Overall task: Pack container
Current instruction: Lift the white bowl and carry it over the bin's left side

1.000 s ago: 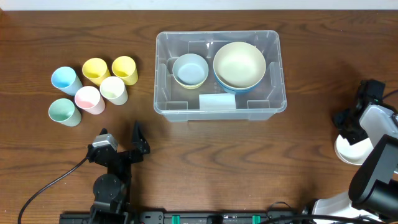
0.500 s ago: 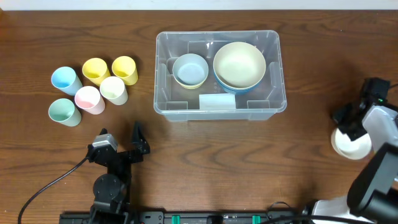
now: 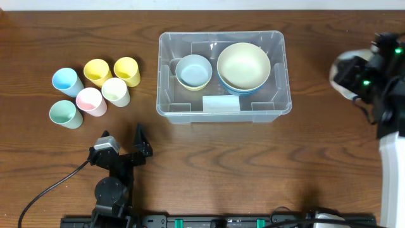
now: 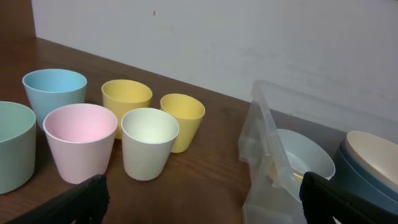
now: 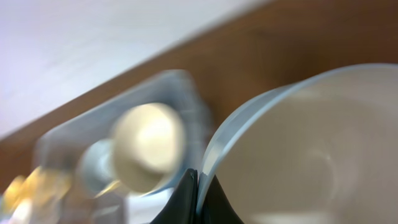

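Observation:
The clear container (image 3: 221, 118) stands mid-table and shows blurred in the right wrist view (image 5: 68, 143). It holds a small light-blue bowl (image 3: 193, 71) and a cream bowl (image 3: 243, 65) nested in a blue one. My right gripper (image 3: 353, 75) hangs to the right of the container, shut (image 5: 199, 182) on the rim of a pale bowl (image 5: 298, 149), which is mostly hidden under the arm from overhead (image 3: 342, 63). My left gripper (image 3: 123, 140) sits low near the front left, open (image 4: 202, 202) with nothing between its fingers.
Several pastel cups (image 3: 95, 88) stand grouped left of the container: blue, two yellow, pink, cream and green, also in the left wrist view (image 4: 149, 140). A pale rectangular piece (image 3: 221, 102) lies in the container's front part. A cable (image 3: 44, 190) runs at the front left.
My right arm has lifted the pale bowl off the table at the right front and carried it back, level with the container. The left arm has not moved.

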Motion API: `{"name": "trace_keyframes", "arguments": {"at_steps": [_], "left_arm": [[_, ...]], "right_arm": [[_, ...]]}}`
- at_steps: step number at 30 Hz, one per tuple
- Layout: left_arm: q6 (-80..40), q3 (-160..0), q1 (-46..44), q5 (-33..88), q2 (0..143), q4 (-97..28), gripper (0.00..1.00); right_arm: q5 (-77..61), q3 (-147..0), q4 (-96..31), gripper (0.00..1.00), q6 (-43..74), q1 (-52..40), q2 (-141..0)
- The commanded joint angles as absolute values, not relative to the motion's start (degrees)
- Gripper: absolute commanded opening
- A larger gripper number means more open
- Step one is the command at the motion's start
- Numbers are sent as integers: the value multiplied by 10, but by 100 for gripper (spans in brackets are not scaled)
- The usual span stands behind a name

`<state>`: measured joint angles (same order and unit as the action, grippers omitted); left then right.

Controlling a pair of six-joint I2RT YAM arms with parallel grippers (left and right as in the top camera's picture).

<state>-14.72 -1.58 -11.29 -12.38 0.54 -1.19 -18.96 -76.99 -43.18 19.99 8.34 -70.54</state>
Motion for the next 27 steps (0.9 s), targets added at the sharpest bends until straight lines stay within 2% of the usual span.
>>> {"name": "trace_keyframes", "arguments": {"at_steps": [1, 7, 12, 19, 27], "left_arm": [[-138, -2, -110, -130, 2, -29, 98], [-138, -2, -110, -130, 2, -29, 98], [-138, -2, -110, -130, 2, -29, 98], [-138, -2, -110, -130, 2, -29, 98], [-138, -2, -110, -130, 2, -29, 98]], "right_arm": [[-175, -777, -424, 1, 149, -9, -684], [1, -776, -378, 1, 140, -216, -712], [63, -776, -320, 1, 126, -328, -782], [84, -776, -223, 5, 126, -401, -904], [94, -776, -130, 7, 133, -414, -995]]}}
